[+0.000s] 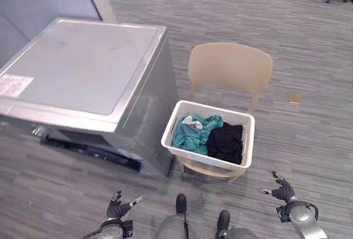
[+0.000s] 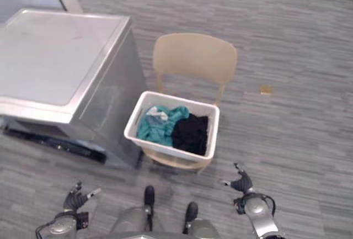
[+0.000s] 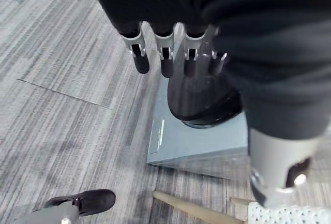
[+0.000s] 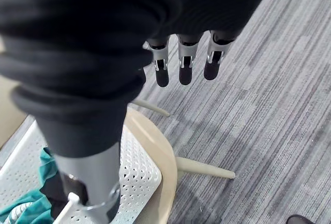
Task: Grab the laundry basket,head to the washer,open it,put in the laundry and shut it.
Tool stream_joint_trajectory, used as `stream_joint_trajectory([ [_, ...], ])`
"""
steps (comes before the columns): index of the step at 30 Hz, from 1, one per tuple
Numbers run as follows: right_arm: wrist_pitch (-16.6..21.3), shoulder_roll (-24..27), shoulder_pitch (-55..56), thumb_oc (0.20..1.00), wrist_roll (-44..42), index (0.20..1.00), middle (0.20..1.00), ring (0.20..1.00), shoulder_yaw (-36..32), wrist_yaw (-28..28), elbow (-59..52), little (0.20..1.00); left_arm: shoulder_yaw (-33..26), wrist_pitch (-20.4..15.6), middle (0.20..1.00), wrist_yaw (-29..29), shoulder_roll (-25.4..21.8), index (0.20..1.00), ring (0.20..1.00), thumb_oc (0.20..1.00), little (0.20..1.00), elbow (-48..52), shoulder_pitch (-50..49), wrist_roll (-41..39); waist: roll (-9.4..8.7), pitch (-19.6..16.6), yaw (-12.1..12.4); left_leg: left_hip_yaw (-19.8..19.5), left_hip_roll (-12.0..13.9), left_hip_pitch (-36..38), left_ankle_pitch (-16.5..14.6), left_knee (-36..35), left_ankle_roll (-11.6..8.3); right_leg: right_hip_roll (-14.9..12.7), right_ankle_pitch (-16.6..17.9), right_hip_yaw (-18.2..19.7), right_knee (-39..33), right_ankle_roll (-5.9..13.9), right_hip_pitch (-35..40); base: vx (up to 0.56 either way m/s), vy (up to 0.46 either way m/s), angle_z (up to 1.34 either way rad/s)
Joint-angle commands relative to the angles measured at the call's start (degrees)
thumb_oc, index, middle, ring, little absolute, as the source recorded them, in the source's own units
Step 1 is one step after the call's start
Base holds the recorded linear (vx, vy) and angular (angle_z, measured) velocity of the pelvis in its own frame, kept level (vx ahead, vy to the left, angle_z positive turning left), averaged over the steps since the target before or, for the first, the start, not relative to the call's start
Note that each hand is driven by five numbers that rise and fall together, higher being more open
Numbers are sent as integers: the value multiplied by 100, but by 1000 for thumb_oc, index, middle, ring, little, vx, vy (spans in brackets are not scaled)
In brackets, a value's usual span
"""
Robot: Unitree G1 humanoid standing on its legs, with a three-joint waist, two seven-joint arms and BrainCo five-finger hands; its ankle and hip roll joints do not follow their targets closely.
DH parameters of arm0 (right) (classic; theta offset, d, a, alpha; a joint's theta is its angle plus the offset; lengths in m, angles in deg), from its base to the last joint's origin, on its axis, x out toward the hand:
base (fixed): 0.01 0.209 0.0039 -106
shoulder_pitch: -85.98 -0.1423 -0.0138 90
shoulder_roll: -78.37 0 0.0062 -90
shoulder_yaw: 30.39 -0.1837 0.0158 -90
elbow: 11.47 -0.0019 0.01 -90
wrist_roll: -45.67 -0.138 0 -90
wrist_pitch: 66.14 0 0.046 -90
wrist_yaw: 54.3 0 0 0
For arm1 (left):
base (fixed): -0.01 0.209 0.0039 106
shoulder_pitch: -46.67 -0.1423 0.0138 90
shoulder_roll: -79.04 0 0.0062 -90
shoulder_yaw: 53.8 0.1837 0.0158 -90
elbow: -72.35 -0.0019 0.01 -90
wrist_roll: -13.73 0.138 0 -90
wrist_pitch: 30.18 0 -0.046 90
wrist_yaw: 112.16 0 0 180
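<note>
Basket: the white perforated plastic laundry basket (image 1: 208,136) sits on the seat of a beige wooden chair (image 1: 230,68), ahead of my hands and between them — nearer my right.
Laundry: a teal garment (image 1: 194,131) and a black garment (image 1: 226,142) lie side by side inside the basket; a pale scrap shows on top of the teal one.
Right hand: my right hand (image 1: 281,190) hangs low, just off the basket's near right corner, fingers (image 4: 180,72) straight and loose, holding nothing.
Left hand: my left hand (image 1: 119,206) hangs low, below the washer's near corner and well apart from the basket, fingers (image 3: 165,58) extended, empty.
Washer: the silver-grey boxy front-loading washer (image 1: 83,68) stands ahead of my left hand, just beside the chair, door shut.
Floor: grey striped carpet (image 1: 309,134) all round.
Done: as I judge it, nothing yet — the basket is not picked up.
Left: take the basket in both hands, carry it the short way to the washer, open the door, load both garments, close the door.
</note>
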Motion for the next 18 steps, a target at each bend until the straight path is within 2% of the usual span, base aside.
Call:
stream_joint_trajectory([
  [1, 212, -61, -391, 1000, -238, 1000, 1000, 1000, 95, -175, 36, 1000, -27, -222, 1000, -199, -183, 1000, 1000, 1000, 1000, 69, 352, 191, -315, 141, 68, 504, 281, -27, -405, 952, -9, -612, -391, 73, 491, 515, -386, -26, 95, 43],
  [2, 214, -61, -393, 1000, -239, 1000, 1000, 1000, 95, -175, 38, 1000, -28, -222, 1000, -199, -182, 1000, 1000, 1000, 1000, 68, 352, 191, -315, 144, 67, 503, 280, -23, -403, 950, -9, -612, -391, 72, 489, 515, -382, 51, 211, 73],
  [3, 164, -127, -369, 1000, -295, 1000, 1000, 1000, 89, -176, 134, 1000, 15, -217, 1000, -248, -148, 1000, 1000, 1000, 1000, -30, 427, 169, -322, 61, -10, 797, 661, 231, -411, 754, -131, -746, -457, -99, 495, 616, -290, 57, 266, 73],
  [5, 146, -205, -319, 1000, -401, 1000, 1000, 1000, 24, -181, 258, 1000, 91, -191, 1000, -275, -116, 1000, 1000, 1000, 1000, -101, 526, 168, -318, -21, -124, 1190, 956, 376, -254, 542, -219, -912, -435, -321, 532, 696, -250, 46, 269, 70],
  [6, 148, -206, -320, 1000, -402, 1000, 1000, 1000, 24, -182, 261, 1000, 93, -193, 1000, -276, -116, 1000, 1000, 1000, 1000, -105, 529, 168, -319, -20, -126, 1188, 954, 379, -246, 532, -222, -913, -437, -324, 534, 697, -249, 66, 300, 68],
  [7, 119, -312, -201, 1000, -455, 1000, 1000, 1000, -84, -167, 300, 1000, 184, -169, 1000, -245, -128, 1000, 1000, 1000, 1000, -98, 573, 250, -275, -142, -239, 1511, 1060, 511, -206, 295, -277, -1067, -403, -536, 557, 780, -202, 144, 516, 110],
  [8, 101, -369, -227, 1000, -491, 1000, 1000, 1000, -100, -156, 312, 1000, 287, -183, 1000, -212, -120, 1000, 1000, 1000, 1000, -95, 628, 278, -300, -200, -260, 1364, 888, 424, -342, 408, -243, -1287, -276, -616, 593, 877, -157, 144, 524, 117],
  [9, 100, -371, -227, 1000, -490, 1000, 1000, 1000, -101, -156, 311, 1000, 288, -183, 1000, -212, -122, 1000, 1000, 1000, 1000, -96, 630, 278, -306, -203, -269, 1354, 876, 408, -356, 426, -233, -1302, -272, -624, 596, 888, -158, 124, 421, 129],
  [12, 86, -507, -283, 1000, -493, 1000, 1000, 1000, -26, -106, 357, 1000, 336, -198, 1000, -154, -235, 1000, 1000, 1000, 1000, -37, 659, 380, -427, -130, -199, 1289, 574, 317, -689, 648, -47, -1640, -133, -505, 861, 982, -278, 34, 317, 48],
  [14, 56, -595, -333, 1000, -516, 1000, 1000, 1000, 76, -77, 329, 1000, 315, -178, 1000, -163, -349, 1000, 1000, 1000, 1000, -27, 685, 418, -476, -26, -143, 1228, 438, 265, -806, 739, 104, -1702, -132, -304, 1285, 922, -498, -7, 278, -4],
  [15, 63, -648, -341, 1000, -530, 1000, 1000, 1000, 120, -60, 308, 1000, 317, -170, 1000, -175, -383, 1000, 1000, 1000, 1000, -39, 706, 431, -501, 19, -157, 1188, 351, 272, -827, 720, 165, -1585, -153, -69, 1531, 881, -668, 12, 252, -2],
  [16, 77, -690, -345, 1000, -550, 1000, 1000, 1000, 178, -57, 263, 1000, 315, -166, 1000, -188, -398, 1000, 1000, 1000, 1000, -31, 727, 439, -510, 58, -192, 1143, 246, 321, -834, 644, 222, -1329, -274, 272, 1728, 840, -878, 17, 162, -1],
  [17, 77, -690, -345, 1000, -550, 1000, 1000, 1000, 178, -57, 263, 1000, 315, -166, 1000, -187, -399, 1000, 1000, 1000, 1000, -30, 727, 439, -511, 57, -189, 1146, 245, 321, -834, 644, 222, -1330, -276, 276, 1732, 840, -882, 45, 164, -6],
  [18, 90, -689, -349, 1000, -562, 1000, 1000, 1000, 231, -42, 220, 1000, 312, -178, 1000, -193, -384, 1000, 1000, 1000, 1000, -14, 724, 434, -491, 74, -243, 1080, 125, 394, -835, 534, 268, -1009, -407, 597, 1773, 820, -1036, 23, 181, 14],
])
